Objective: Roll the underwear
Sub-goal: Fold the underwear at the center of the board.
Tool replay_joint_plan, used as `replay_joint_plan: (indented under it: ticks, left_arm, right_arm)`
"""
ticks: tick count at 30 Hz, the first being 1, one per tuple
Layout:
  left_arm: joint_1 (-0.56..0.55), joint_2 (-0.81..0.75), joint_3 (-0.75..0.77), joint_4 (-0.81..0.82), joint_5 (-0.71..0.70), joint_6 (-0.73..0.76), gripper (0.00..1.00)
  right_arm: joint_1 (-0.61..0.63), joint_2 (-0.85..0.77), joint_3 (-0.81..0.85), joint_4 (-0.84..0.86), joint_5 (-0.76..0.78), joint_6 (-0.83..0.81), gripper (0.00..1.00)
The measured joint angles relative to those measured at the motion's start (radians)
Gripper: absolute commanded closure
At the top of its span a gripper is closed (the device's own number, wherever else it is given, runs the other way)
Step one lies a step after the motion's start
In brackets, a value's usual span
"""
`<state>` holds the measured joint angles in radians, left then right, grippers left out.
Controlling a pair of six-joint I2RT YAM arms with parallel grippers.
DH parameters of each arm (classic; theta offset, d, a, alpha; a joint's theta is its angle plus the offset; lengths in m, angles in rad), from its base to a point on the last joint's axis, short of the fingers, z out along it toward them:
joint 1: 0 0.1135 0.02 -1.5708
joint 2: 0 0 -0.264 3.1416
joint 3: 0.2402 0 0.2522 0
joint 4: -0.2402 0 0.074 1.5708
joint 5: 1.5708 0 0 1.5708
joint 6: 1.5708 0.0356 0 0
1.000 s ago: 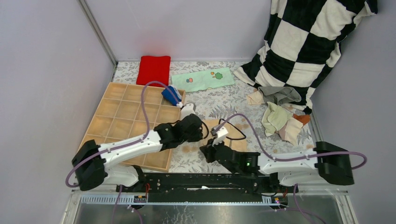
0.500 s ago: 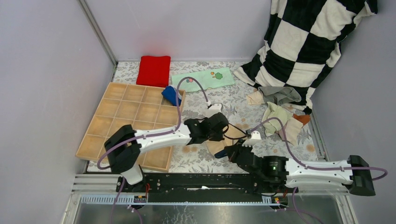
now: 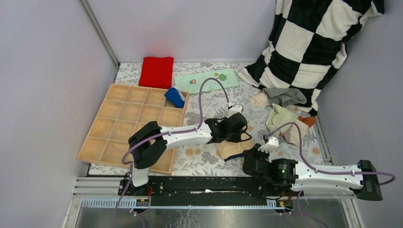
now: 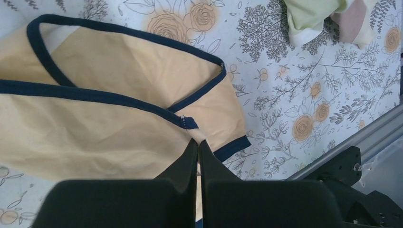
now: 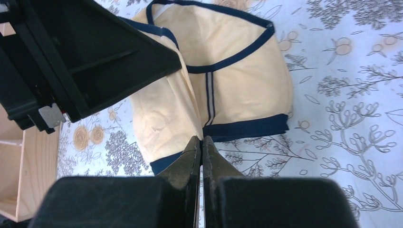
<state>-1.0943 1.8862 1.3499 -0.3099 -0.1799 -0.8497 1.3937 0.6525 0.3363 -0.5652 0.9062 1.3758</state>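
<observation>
While only one piece looks finished, most of the work lies ahead. Far out to the left of the left fingers (image 4: 195, 153) sits a wooden tray (image 3: 119, 128) of square compartments, and its far right corner compartment holds a blue striped brief (image 3: 174, 97) bunched into a tight bundle, which I take as already rolled and stowed; every other compartment I can see has nothing in it. The left fingers are pressed fully together, and their tips meet the near edge of a tan brief (image 4: 119, 123) with dark trim, right by a seam where the trim crosses, so they seem to have a pinch of its cloth. That brief lies spread on the flowered worktop (image 3: 209, 159) between the two pairs of fingers, one flap folded over the rest, flat rather than rolled. The right fingers (image 5: 196, 148) are likewise squeezed tight with no gap, and a fold of the same tan cloth runs up into their tips, so I judge both arms hold this one garment at opposite edges. Beyond the right fingers, well apart and nearer the checked blanket (image 3: 313, 42), a loose heap of briefs (image 3: 285, 118) in grey, pale green and beige waits untouched. As I read it, the tan piece has yet to be smoothed, rolled and carried to the tray, and the heap comes after that.
</observation>
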Motion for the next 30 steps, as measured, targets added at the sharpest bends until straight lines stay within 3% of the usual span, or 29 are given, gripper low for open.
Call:
replay_joint_plan:
  ticks: [13, 30]
  left_arm:
    - [-0.006, 0.097, 0.075, 0.040, 0.036, 0.023, 1.00]
    - [0.004, 0.149, 0.119, 0.058, 0.042, 0.037, 1.00]
  right_arm:
    - [0.000, -0.021, 0.008, -0.208, 0.067, 0.213, 1.00]
    - [-0.016, 0.042, -0.004, -0.227, 0.072, 0.305, 1.00]
